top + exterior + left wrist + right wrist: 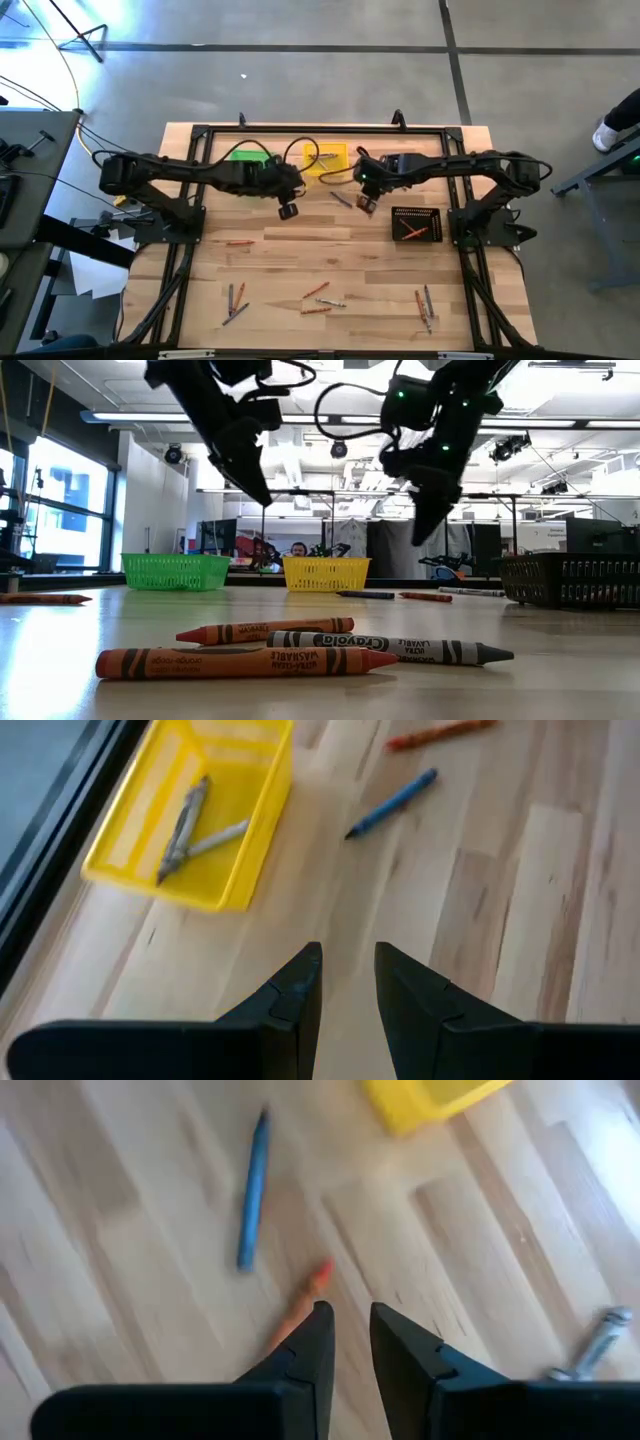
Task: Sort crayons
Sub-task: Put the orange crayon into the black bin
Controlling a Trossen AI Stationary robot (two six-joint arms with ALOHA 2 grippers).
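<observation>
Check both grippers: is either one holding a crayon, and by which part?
Nothing is held. The left gripper and the right gripper both hang above the table with an empty gap between their fingers.

A grey concrete floor point(330, 90) surrounds the wooden table point(270, 265), with tall windows point(55, 510) and bright ceiling strip lights point(300, 422).

Bright, even indoor light from ceiling strips and tall windows beyond the table point(330, 250). Shadows under the arms are soft and faint. In the right wrist view, the wood, a blue crayon point(252, 1190) and the yellow bin point(425, 1100) beyond the right gripper point(345, 1342) are smeared by motion blur. The left wrist view is sharper.
</observation>
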